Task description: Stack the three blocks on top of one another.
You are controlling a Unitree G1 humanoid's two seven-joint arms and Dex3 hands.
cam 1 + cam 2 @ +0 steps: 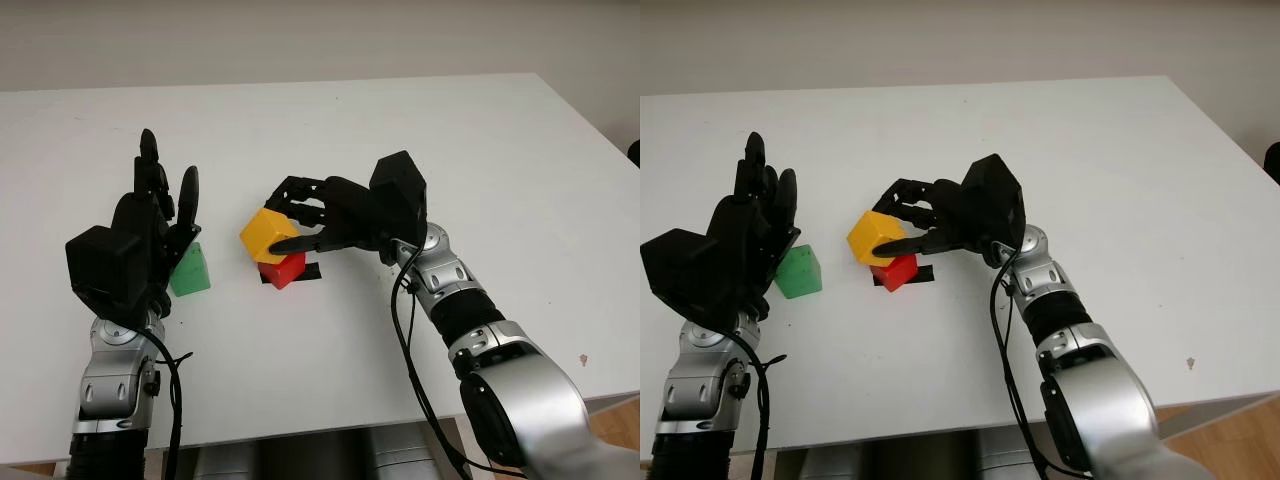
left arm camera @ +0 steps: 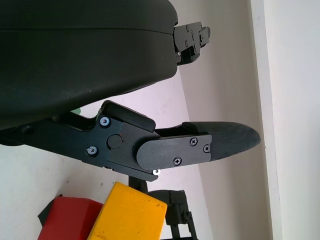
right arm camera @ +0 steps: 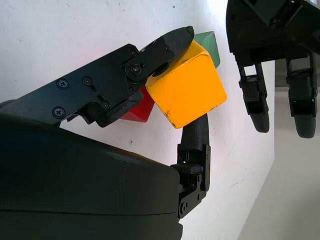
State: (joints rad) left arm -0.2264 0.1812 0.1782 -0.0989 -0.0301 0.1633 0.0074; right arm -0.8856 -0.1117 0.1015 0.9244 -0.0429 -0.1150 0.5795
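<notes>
Yellow block (image 1: 268, 233) pinched by right hand (image 1: 318, 222), tilted over red block (image 1: 283, 270).
Off-centre release risked: slide off likely. Left hand (image 1: 150, 235) open beside green block (image 1: 190, 271).

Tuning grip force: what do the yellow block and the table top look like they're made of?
Yellow block, held in the right hand above the red block: probably painted wood or hard plastic. Opaque satin colour, crisp edges, small scuffs near one corner in the right wrist view; the look leaves it open. Table: smooth matte white top, likely laminate, with faint specks. Left hand is open beside the green block.
</notes>
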